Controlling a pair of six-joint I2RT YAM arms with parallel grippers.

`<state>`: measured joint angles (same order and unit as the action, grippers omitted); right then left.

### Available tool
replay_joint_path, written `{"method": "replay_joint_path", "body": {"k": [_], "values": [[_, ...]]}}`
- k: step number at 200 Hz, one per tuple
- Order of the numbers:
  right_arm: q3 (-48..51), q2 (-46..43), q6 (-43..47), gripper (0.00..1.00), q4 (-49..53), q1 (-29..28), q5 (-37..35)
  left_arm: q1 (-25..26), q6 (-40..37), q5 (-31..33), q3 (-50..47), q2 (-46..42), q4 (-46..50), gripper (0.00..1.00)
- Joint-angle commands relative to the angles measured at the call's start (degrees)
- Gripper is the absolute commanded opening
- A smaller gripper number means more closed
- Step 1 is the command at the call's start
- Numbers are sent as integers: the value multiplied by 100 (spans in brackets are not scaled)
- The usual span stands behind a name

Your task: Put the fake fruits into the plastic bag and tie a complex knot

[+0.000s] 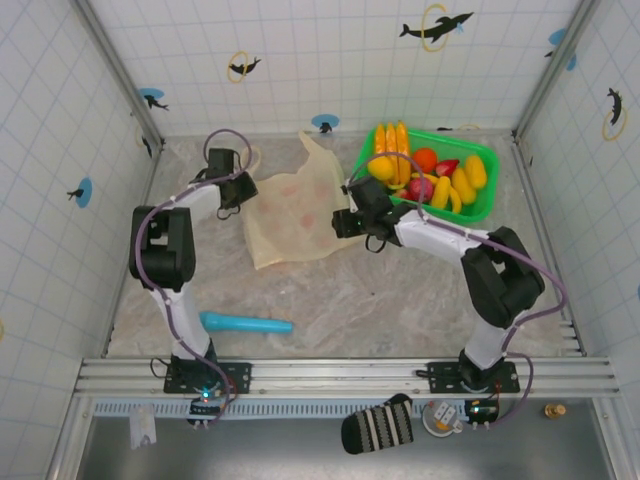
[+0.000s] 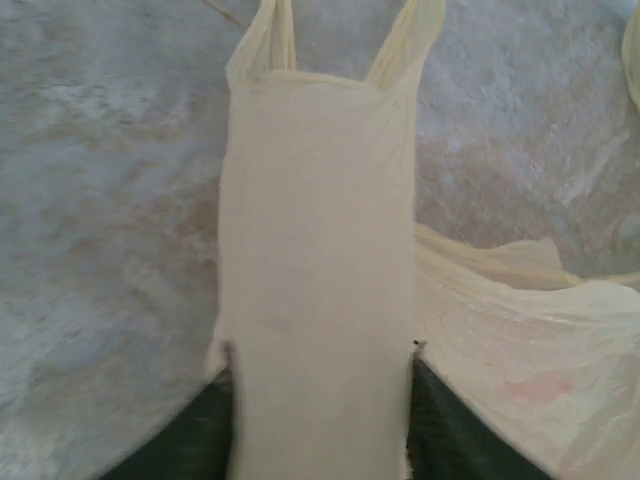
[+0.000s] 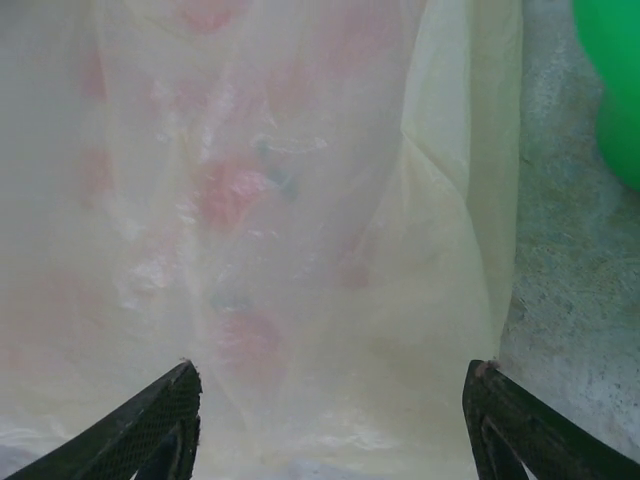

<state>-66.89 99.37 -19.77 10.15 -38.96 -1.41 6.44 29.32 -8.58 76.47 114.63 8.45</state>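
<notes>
The cream plastic bag (image 1: 295, 215) lies flat in the middle of the table, its handles pointing toward the back wall. At its left edge my left gripper (image 1: 238, 203) is closing on a band of the bag (image 2: 318, 250), which fills the gap between the two fingers (image 2: 200, 435). My right gripper (image 1: 343, 222) hangs over the bag's right edge. Its fingers (image 3: 170, 415) stand wide apart above the pink-printed film (image 3: 300, 200). The fake fruits (image 1: 430, 175), bananas, orange and red pieces, lie in the green basket (image 1: 487, 160).
A blue tube (image 1: 245, 323) lies near the front left of the table. The green basket (image 3: 610, 90) sits just right of my right gripper. Tiled walls close in the table on the left, right and back.
</notes>
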Motion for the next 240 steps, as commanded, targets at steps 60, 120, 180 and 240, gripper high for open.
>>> {"method": "replay_joint_path", "body": {"k": [60,120,180,240], "values": [[248,-1336,8,56,-313,237,188,326,-1612,-115,-1383,-2433,-2705,0],[358,-2278,-244,66,-724,822,393,1470,-5056,-1791,-2272,-4086,-4096,0],[1506,-3611,-153,66,-1364,1470,-282,2175,-7130,-3115,-4344,-5242,-3177,0],[2140,-3734,-12,76,-1499,2112,907,3010,-8413,-2122,-5333,-4964,-2175,0]]}}
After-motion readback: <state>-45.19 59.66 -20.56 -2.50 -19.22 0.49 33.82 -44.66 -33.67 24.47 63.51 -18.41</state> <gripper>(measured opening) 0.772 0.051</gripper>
